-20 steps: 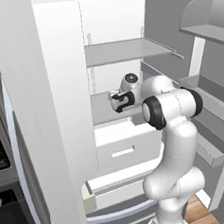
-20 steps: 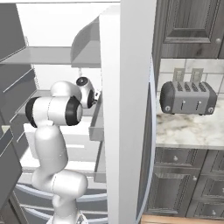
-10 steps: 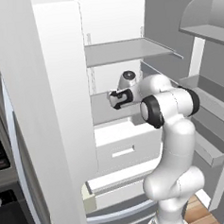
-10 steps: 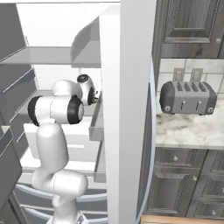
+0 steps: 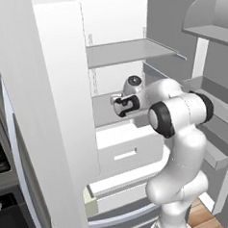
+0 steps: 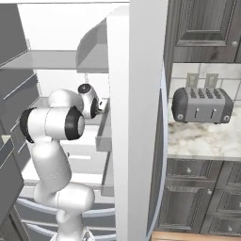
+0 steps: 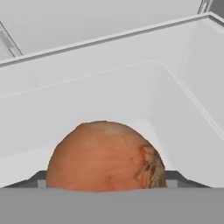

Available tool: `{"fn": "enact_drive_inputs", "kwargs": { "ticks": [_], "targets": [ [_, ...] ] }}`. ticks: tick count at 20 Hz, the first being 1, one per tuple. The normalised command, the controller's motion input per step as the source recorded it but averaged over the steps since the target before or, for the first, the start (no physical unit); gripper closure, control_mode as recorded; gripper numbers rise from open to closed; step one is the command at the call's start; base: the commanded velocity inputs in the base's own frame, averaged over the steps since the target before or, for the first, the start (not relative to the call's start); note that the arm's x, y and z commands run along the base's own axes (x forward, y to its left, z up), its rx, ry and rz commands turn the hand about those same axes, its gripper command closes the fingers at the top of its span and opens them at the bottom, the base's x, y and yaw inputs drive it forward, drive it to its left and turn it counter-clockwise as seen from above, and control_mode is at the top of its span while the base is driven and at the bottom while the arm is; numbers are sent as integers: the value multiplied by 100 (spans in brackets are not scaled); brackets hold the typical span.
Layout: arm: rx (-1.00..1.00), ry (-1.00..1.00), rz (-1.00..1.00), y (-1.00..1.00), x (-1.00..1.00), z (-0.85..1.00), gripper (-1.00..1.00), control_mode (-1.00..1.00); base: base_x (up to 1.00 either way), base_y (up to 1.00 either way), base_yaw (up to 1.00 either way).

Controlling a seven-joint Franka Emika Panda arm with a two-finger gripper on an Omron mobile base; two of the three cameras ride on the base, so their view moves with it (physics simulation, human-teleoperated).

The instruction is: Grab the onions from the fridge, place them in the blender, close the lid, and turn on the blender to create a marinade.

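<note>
The arm reaches deep into the open fridge point(image 5: 61, 90), and the gripper point(image 5: 116, 106) sits just over the lower shelf point(image 5: 104, 114), under the upper shelf point(image 5: 126, 51) and above the pull-out drawer point(image 5: 123, 151). From the right base view the wrist point(image 6: 89, 101) pokes out past the elbow, right up against the edge of the fridge door point(image 6: 136, 117), and the hand itself is tucked behind that door. Over on the marble counter point(image 6: 202, 139) stands a grey toaster point(image 6: 201, 104), well apart from the action.

Now the hand view: an onion point(image 7: 105, 157) looms large, brown-skinned, with its wispy root tuft turned to the right, lying in a white-walled fridge compartment point(image 7: 131, 87). It sits right at the gripper, so close that it covers the fingertips. Whether the fingers are spread around it or pinching it, I cannot tell.
</note>
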Motion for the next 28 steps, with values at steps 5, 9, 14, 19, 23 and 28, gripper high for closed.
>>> {"fn": "enact_drive_inputs", "kwargs": {
  "ticks": [5,9,14,19,23,28],
  "targets": [
    [0,0,0,31,-100,2,100,-100,0,0,0],
    [0,0,0,23,-100,15,100,-100,0,0,0],
    [2,0,0,2,-100,34,100,-100,0,0,0],
    [7,0,0,-3,-95,78,100,-100,0,0,0],
    [2,0,0,0,-73,100,100,-100,0,0,0],
    [0,1,0,-7,-50,100,100,-100,0,0,0]
  ]
}}
